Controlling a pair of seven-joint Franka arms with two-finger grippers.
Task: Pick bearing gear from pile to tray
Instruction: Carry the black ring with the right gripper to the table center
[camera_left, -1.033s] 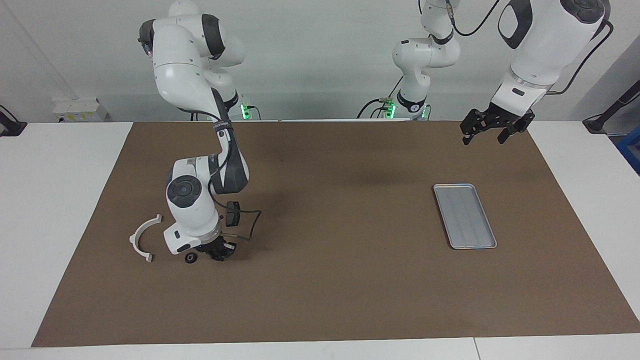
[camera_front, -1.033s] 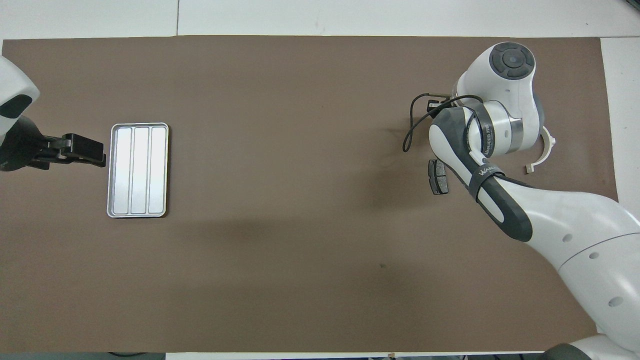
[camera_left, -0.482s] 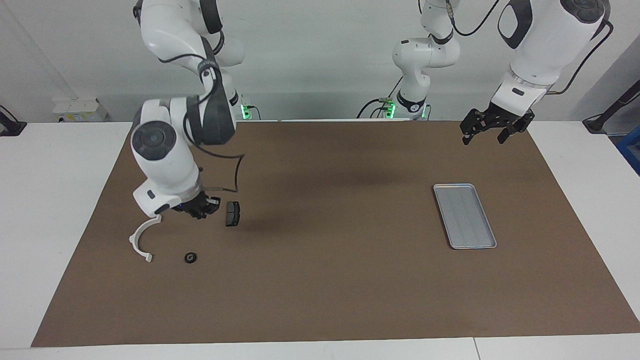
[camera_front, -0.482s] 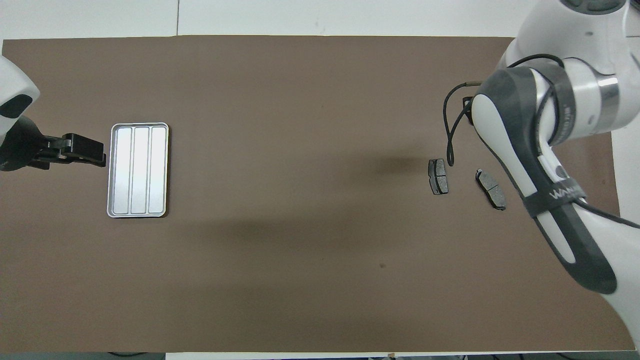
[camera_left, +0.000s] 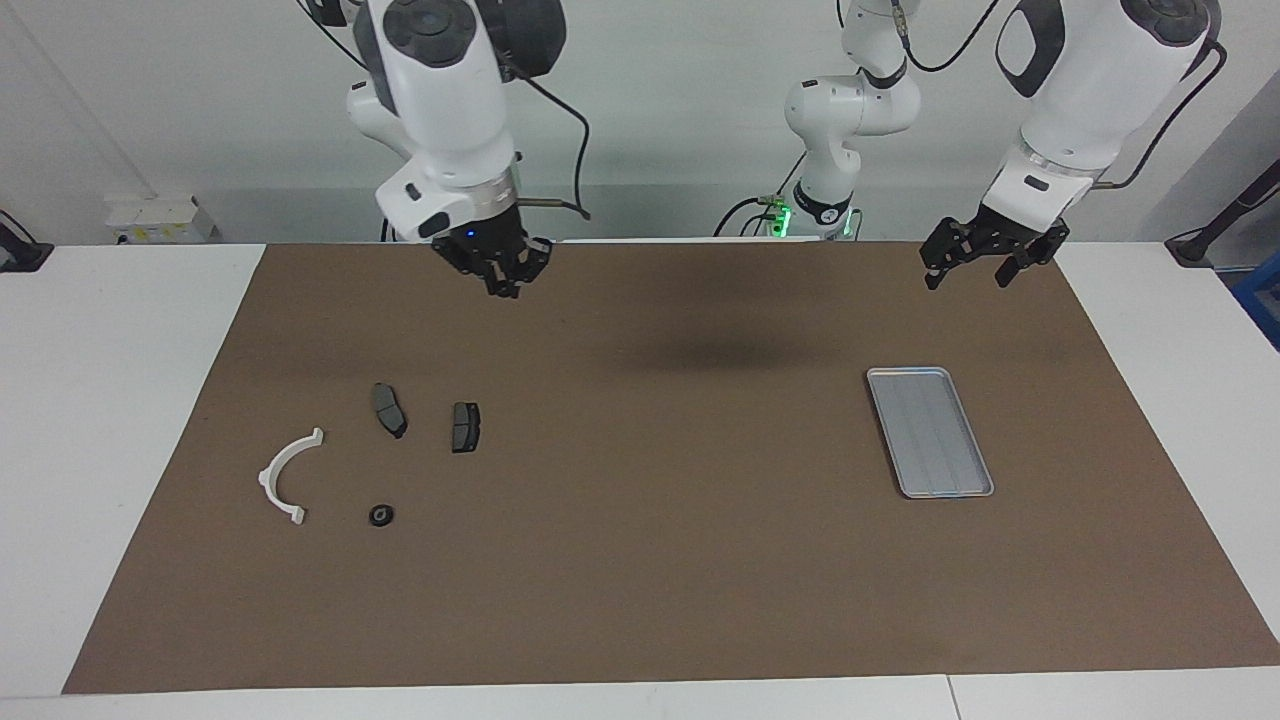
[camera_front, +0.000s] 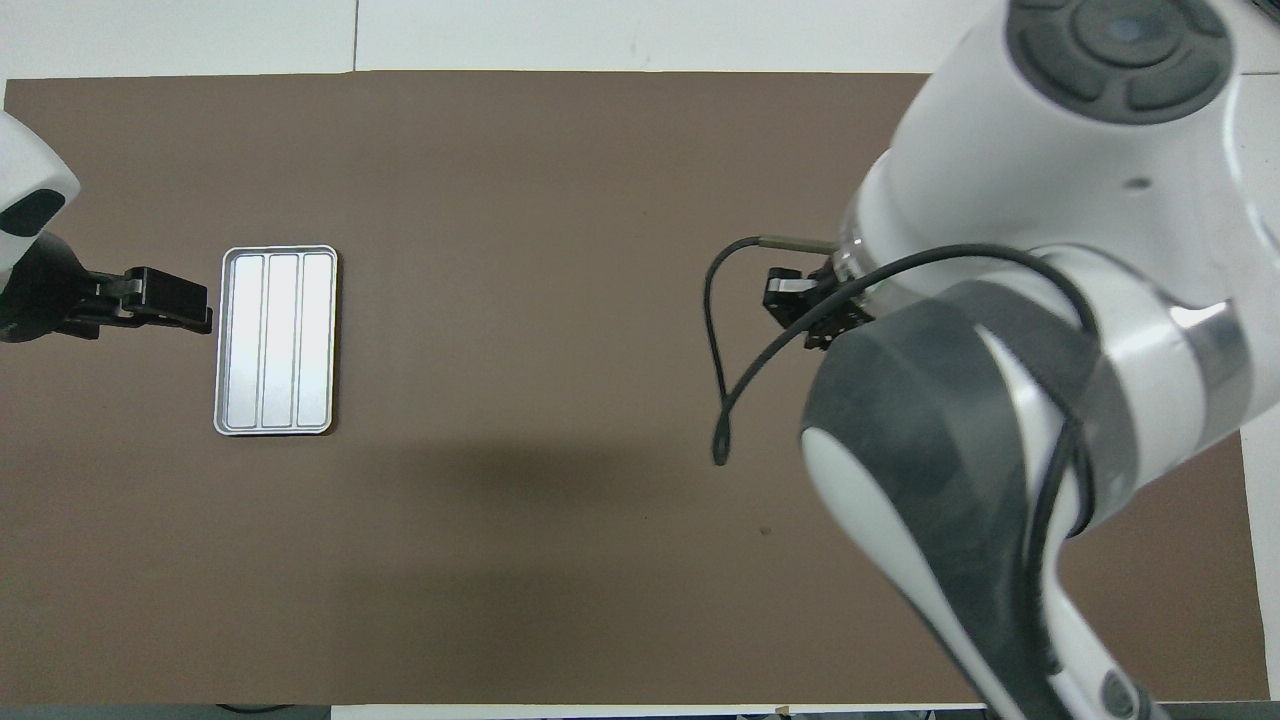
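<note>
Two clusters sit well apart on the brown mat (camera_left: 660, 560), with broad bare room between them. The tray (camera_left: 930, 432) lies toward the left arm's end. The pile lies toward the right arm's end: bracket (camera_left: 266, 480) by the mat's edge, two pads (camera_left: 389, 410), one black ring (camera_left: 380, 515). The right end effector (camera_left: 505, 275) hangs high over the mat, pointing down, fingertips closed; I cannot tell whether it holds anything. The left end effector (camera_left: 978, 265) waits, open, above the mat's corner near the tray

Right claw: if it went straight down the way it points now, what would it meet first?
The right claw, shut and raised, points down at bare mat; nothing lies under it as far as the facing view shows, though depth is unclear.
</note>
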